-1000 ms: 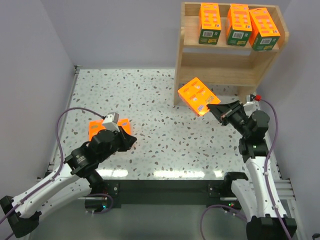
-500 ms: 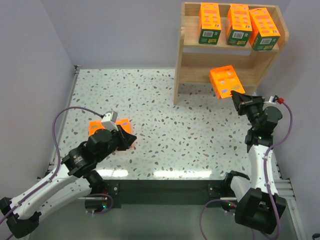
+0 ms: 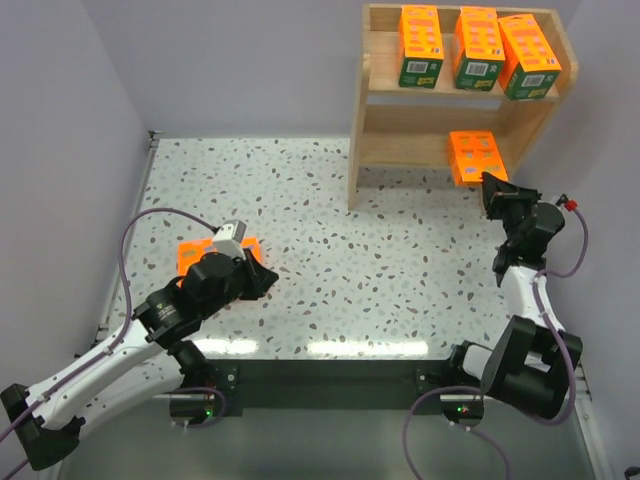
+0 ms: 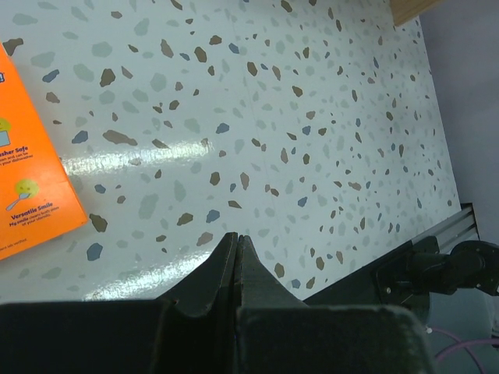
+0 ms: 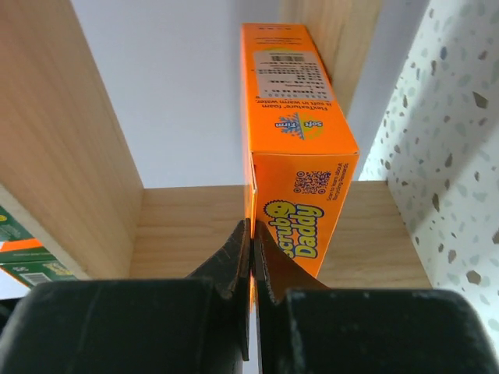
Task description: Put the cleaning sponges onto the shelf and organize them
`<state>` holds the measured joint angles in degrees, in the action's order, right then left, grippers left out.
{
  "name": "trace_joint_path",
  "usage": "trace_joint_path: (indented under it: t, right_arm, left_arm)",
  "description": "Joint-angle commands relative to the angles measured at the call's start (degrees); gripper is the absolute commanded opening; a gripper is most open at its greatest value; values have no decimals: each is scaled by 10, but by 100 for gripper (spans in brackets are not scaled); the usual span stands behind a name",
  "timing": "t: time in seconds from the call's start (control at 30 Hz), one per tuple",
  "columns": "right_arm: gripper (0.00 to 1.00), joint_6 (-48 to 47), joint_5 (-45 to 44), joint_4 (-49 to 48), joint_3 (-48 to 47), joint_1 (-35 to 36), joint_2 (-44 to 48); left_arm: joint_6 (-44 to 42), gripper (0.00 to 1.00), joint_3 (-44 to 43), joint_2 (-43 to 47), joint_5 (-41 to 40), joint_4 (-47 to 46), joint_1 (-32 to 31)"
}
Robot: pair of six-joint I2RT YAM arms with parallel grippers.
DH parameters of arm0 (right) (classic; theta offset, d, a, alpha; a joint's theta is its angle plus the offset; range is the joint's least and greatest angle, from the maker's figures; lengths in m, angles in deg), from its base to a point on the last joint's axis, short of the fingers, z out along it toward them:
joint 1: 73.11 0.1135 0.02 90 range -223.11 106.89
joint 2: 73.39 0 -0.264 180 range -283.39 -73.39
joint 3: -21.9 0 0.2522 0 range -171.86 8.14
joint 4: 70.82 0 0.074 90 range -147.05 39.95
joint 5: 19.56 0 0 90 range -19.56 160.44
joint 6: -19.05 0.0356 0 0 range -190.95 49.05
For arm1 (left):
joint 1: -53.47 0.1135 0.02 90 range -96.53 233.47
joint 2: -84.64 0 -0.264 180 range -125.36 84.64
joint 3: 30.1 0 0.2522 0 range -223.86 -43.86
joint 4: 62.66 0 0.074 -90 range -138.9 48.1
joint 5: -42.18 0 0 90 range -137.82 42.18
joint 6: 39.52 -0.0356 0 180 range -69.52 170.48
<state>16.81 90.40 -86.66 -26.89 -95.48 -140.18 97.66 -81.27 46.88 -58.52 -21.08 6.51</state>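
I read the right gripper point(image 5: 251, 234) pinching a Scrub Daddy sponge pack point(image 5: 300, 140) by its near edge; the pack extends ahead of it into the shelf point(image 5: 86, 156), lower tier. Left gripper point(image 4: 236, 245) is pressed together and empty; a second sponge pack point(image 4: 27, 179) lies to its left

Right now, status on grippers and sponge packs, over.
Right gripper shut on sponge pack, at shelf lower tier. Left gripper shut, empty, beside table pack. Three packs on top tier. No obstruction seen.

Speckled table point(image 3: 300, 200), pale grey walls point(image 3: 230, 60)
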Motion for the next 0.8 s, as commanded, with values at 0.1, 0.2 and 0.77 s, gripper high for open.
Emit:
trace_joint_path:
  t: [0.1,0.2,0.77]
  right_arm:
    - [0,24,-37,-106,-44,-8,-61]
    - [0,42,-44,-127,-57,-8,-77]
    - [0,-22,-36,-30,-181,-8,-158]
  left_arm:
    - [-10,0,-21,6,7,-23,0]
    - [-6,0,-19,9,9,-23,0]
    - [-1,0,-2,5,11,-41,0]
